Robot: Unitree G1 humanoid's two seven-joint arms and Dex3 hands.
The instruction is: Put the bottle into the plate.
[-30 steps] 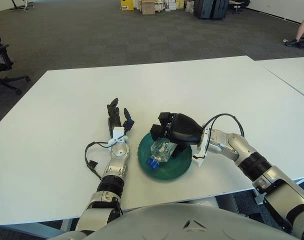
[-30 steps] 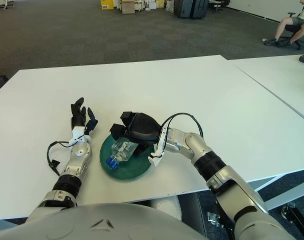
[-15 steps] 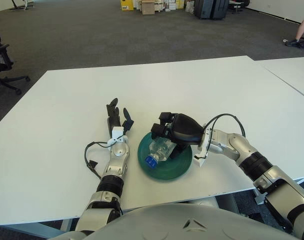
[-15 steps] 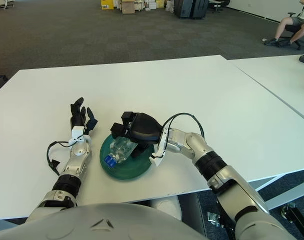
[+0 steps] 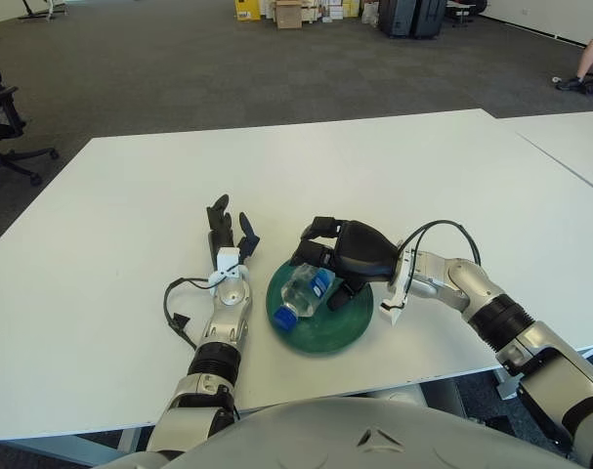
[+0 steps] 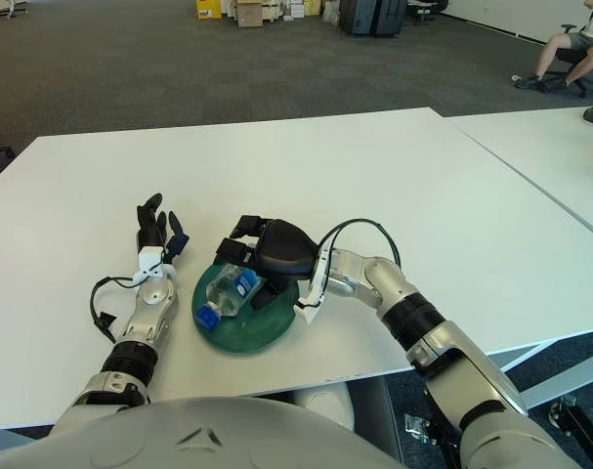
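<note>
Since a moment ago the bottle [image 5: 304, 293] has rolled round in the plate [image 5: 320, 330]: its blue label now faces up, where before mostly clear plastic showed. It lies on its side inside the green plate, blue cap toward seven o'clock, its base up at one o'clock under the right hand [image 5: 343, 256]. That hand has lifted a little and loosened; its dark fingers [image 5: 316, 231] arch over the bottle's upper end, spread rather than clamped, and whether they touch the bottle I cannot tell. The plate seems to have slid slightly toward the left hand [image 5: 227, 233].

The left hand is unchanged, at nine o'clock of the plate, palm side toward the plate by the look of it, fingers straight and spread, holding nothing, pointing to twelve o'clock. A black cable [image 5: 176, 303] loops out from its wrist toward eight o'clock.

The plate sits near the white table [image 5: 394, 176]'s near edge, at six o'clock. From ten through two o'clock the tabletop runs broad and bare. A second table [image 5: 574, 137] adjoins at two o'clock, with a seam between.
</note>
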